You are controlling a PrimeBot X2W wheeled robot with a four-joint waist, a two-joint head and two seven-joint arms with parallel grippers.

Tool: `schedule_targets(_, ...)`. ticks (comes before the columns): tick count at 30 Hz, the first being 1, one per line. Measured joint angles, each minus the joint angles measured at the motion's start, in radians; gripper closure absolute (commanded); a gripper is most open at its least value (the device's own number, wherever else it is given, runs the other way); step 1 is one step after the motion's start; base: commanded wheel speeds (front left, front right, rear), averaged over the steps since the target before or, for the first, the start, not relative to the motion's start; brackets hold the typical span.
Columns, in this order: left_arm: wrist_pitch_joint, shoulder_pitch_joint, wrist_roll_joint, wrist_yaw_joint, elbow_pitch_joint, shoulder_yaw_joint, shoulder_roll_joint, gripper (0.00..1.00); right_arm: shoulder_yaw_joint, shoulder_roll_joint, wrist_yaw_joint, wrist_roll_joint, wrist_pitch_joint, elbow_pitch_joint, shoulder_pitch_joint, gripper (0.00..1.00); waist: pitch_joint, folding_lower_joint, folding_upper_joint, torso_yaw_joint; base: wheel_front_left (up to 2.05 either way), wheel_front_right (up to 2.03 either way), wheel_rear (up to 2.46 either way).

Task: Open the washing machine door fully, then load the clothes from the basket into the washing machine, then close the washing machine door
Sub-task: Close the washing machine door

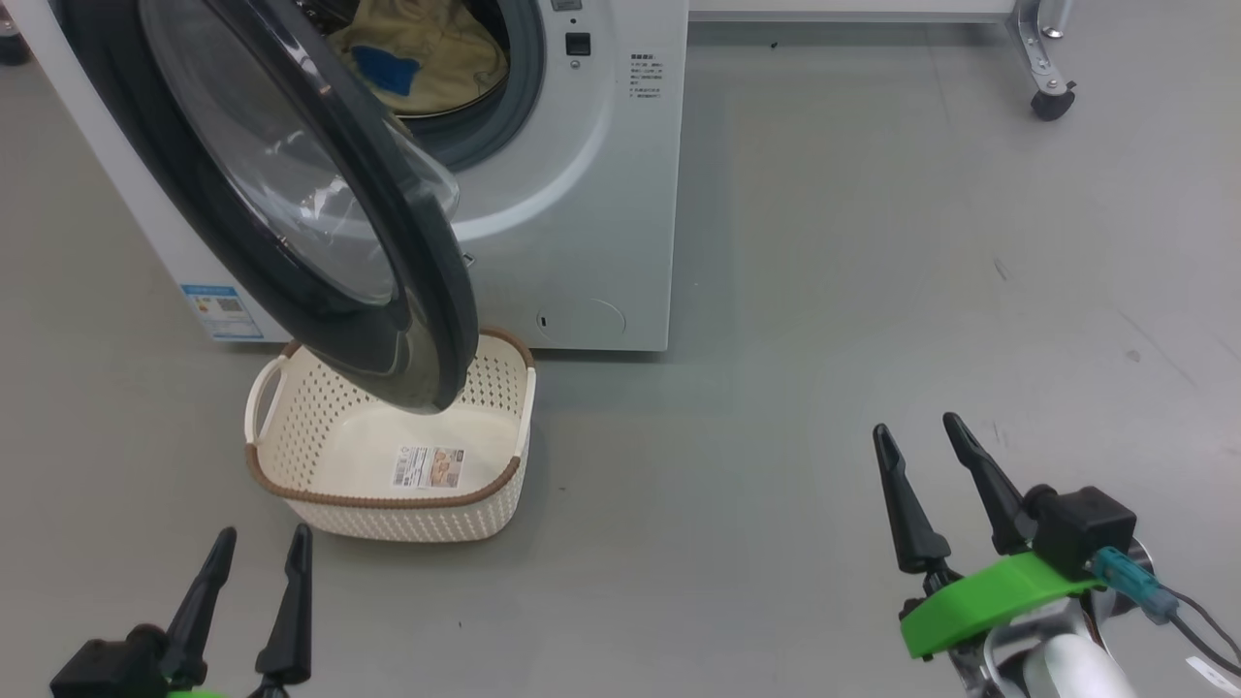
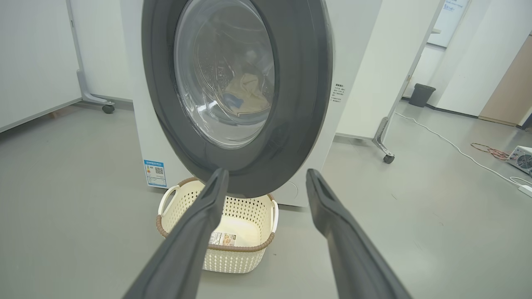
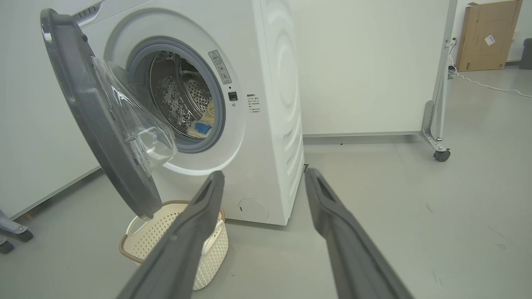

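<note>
Inside the drum (image 3: 183,97): the clothes (image 1: 417,53) lie low at the front, cream with a blue patch.
Door (image 1: 427,320): swung out from the washer (image 1: 601,194) at an angle, its lower rim hanging over the basket's back edge.
Basket (image 1: 388,501): on the floor (image 1: 824,339) just before the washer; its visible bottom is bare but for a label (image 1: 433,467).
Left gripper (image 1: 265,531): low and near the basket's front, fingers spread wide, holding nothing, touching nothing.
Right gripper (image 1: 916,424): well off to the right over bare floor, also spread wide and empty.
Done, as I judge: door opened, clothes loaded.
Left: closing the door; neither gripper is on it yet.
Hidden: most of the clothes sit behind the door and gasket (image 3: 220,124); the basket's back part is covered by the door rim, so a small leftover there cannot be ruled out; the washer's top is cut off in the head view; the hinge cannot be made out.
</note>
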Motion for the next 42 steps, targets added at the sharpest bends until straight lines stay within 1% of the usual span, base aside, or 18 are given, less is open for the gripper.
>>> schedule_targets(10, 0.000, 0.000, 0.000, 0.000, 0.002, -0.002, -0.004, 0.00, 0.001, 0.000, 0.000, 0.013, 0.000, 0.011, 0.000, 0.00, 0.002, 0.0000, 0.0000, 0.003, 0.00, 0.00, 0.00)
schedule_targets(11, 0.000, 0.000, 0.000, 0.000, 0.002, -0.003, -0.004, 0.00, 0.001, 0.000, 0.000, 0.013, 0.000, 0.011, 0.000, 0.07, 0.002, 0.0000, 0.0000, 0.004, 0.00, 0.00, 0.00)
schedule_targets(13, 0.000, -0.001, 0.000, 0.000, 0.002, -0.004, -0.005, 0.00, 0.002, 0.000, 0.000, 0.015, 0.000, 0.011, 0.000, 0.68, 0.004, 0.0000, 0.0000, 0.006, 0.00, 0.00, 0.00)
schedule_targets(14, 0.000, -0.001, 0.000, 0.000, 0.002, -0.006, -0.005, 0.00, 0.004, 0.000, 0.000, 0.015, 0.000, 0.011, 0.000, 1.00, 0.006, -0.0001, 0.0000, 0.008, 0.00, 0.00, 0.00)
schedule_targets(19, 0.000, -0.006, 0.000, 0.000, -0.002, -0.017, -0.005, 0.00, 0.004, 0.000, 0.000, 0.013, 0.000, 0.002, -0.003, 1.00, 0.025, -0.0001, 0.0000, 0.017, 0.00, 0.00, 0.00)
schedule_targets(22, 0.000, -0.019, 0.000, 0.000, -0.006, -0.024, -0.005, 0.00, -0.003, 0.000, 0.000, -0.016, 0.000, -0.007, -0.022, 1.00, 0.046, -0.0001, 0.0000, 0.026, 0.00, 0.00, 0.00)
schedule_targets(25, 0.000, -0.049, -0.001, 0.000, -0.016, -0.040, -0.005, 0.00, -0.006, 0.000, 0.000, -0.045, 0.000, -0.026, -0.082, 1.00, 0.075, 0.0000, 0.0000, 0.039, 0.00, 0.00, 0.00)
schedule_targets(30, 0.000, -0.112, -0.003, 0.000, -0.021, -0.076, -0.005, 0.00, -0.008, -0.001, 0.000, -0.106, 0.000, -0.033, -0.235, 1.00, 0.133, 0.0001, 0.0000, 0.067, 0.00, 0.00, 0.00)
schedule_targets(35, 0.000, -0.172, -0.022, 0.000, -0.016, -0.108, -0.010, 0.00, 0.073, -0.004, 0.000, -0.153, 0.000, -0.014, -0.399, 1.00, 0.190, 0.0001, 0.0000, 0.107, 0.00, 0.00, 0.00)
schedule_targets(42, 0.000, -0.226, -0.037, 0.000, 0.001, -0.146, -0.017, 0.00, 0.228, -0.009, 0.000, -0.131, 0.000, 0.032, -0.610, 1.00, 0.249, 0.0000, 0.0000, 0.169, 0.00, 0.00, 0.00)
